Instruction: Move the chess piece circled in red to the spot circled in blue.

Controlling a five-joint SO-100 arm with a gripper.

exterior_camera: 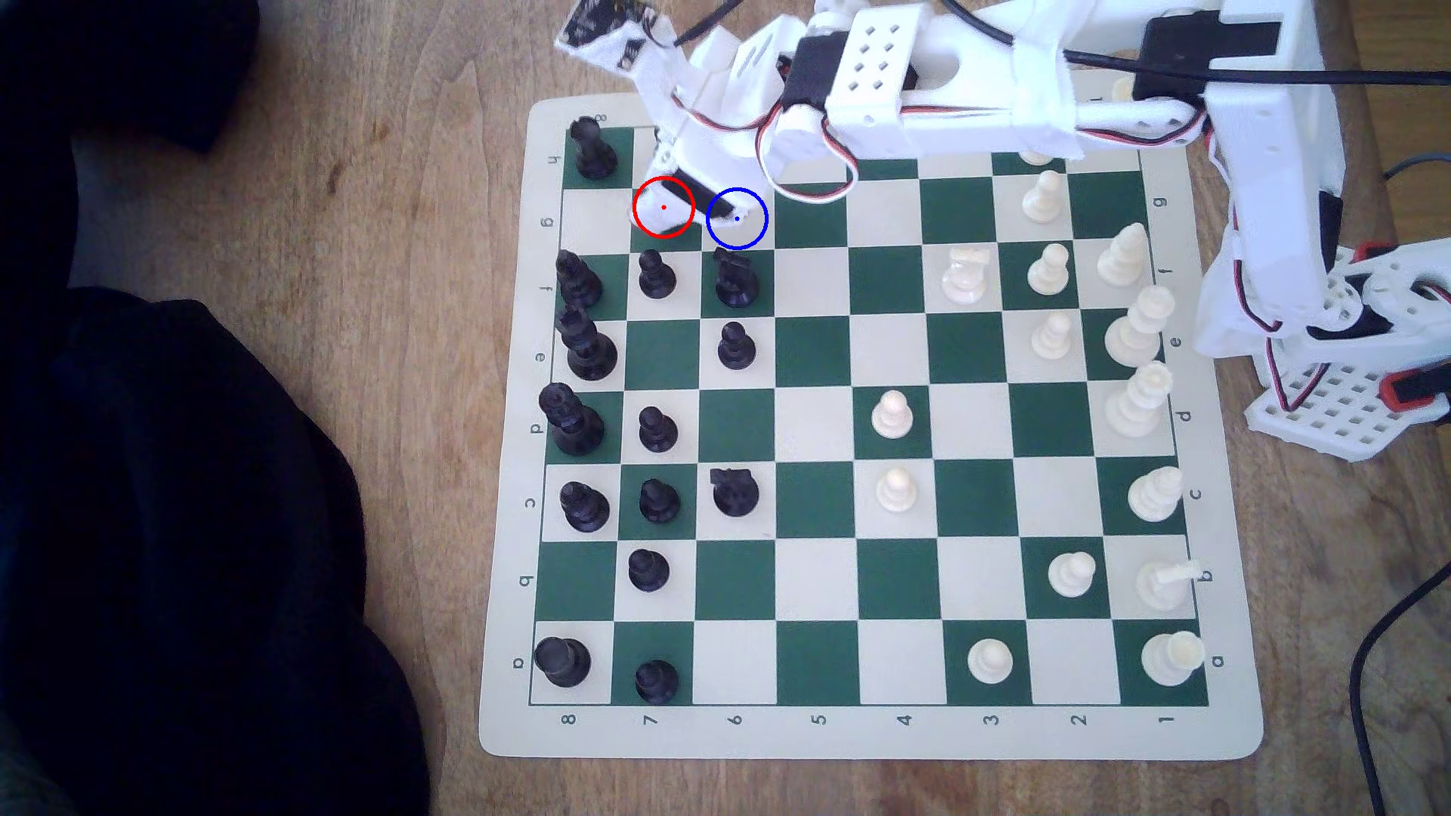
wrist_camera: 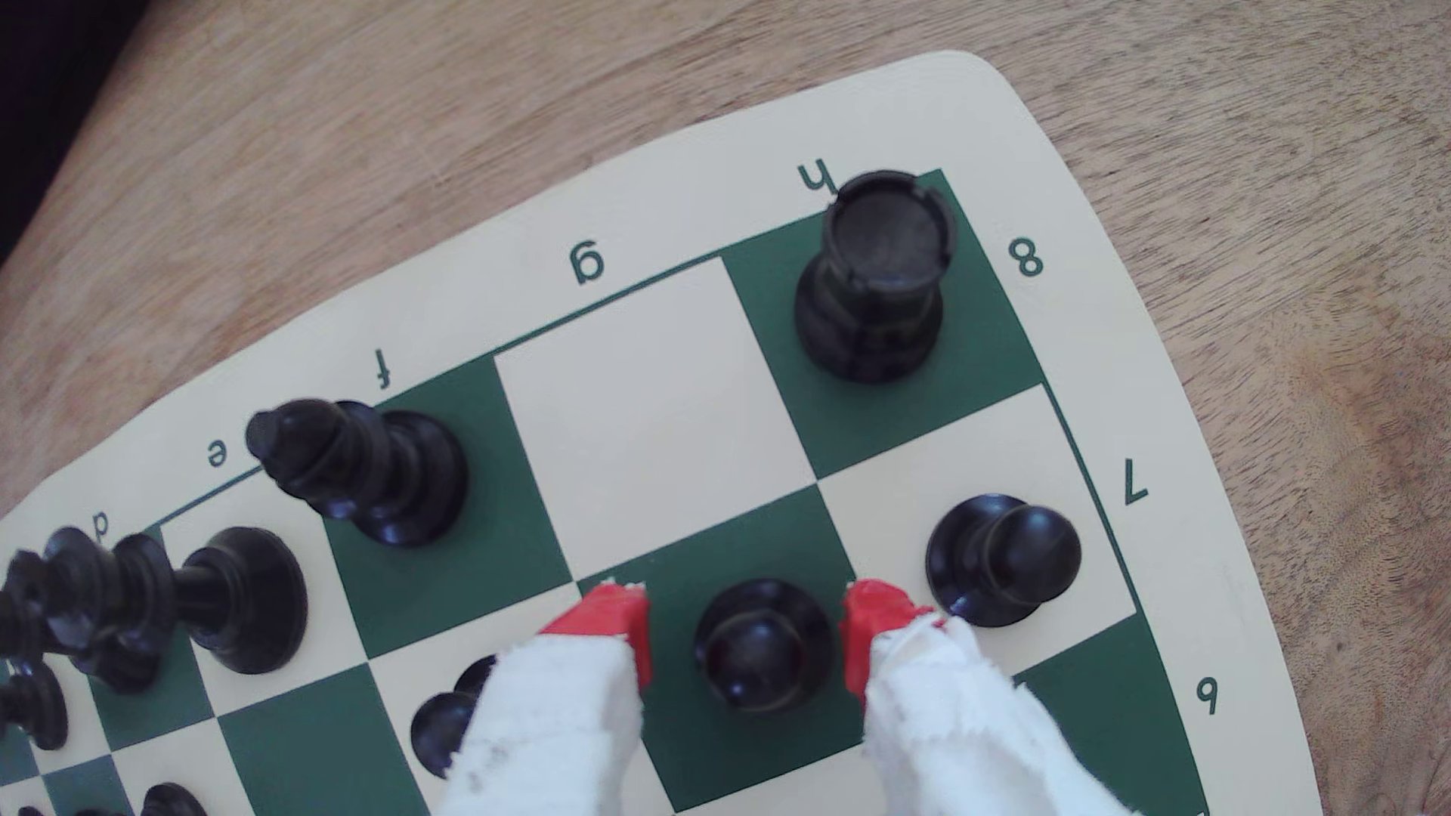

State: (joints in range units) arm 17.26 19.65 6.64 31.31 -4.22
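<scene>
The black pawn (wrist_camera: 762, 651) stands upright on a green square in the wrist view. My gripper (wrist_camera: 746, 616) straddles it, open, and a gap shows between each red-tipped finger (wrist_camera: 620, 620) and the pawn. In the exterior view my gripper (exterior_camera: 691, 205) hangs low over the board's far left part. It covers the red ring (exterior_camera: 663, 207) and hides the pawn there. The spot, a blue ring (exterior_camera: 736, 218), lies one square to the exterior view's right of the red ring, partly under the gripper.
Close by stand a black pawn (wrist_camera: 997, 557), a black rook (wrist_camera: 879, 275), a black bishop (wrist_camera: 369, 471) and another black pawn (wrist_camera: 451, 722). A black knight (exterior_camera: 736, 278) stands just below the blue ring in the exterior view. The board's corner and wooden table (wrist_camera: 1256, 235) lie beyond.
</scene>
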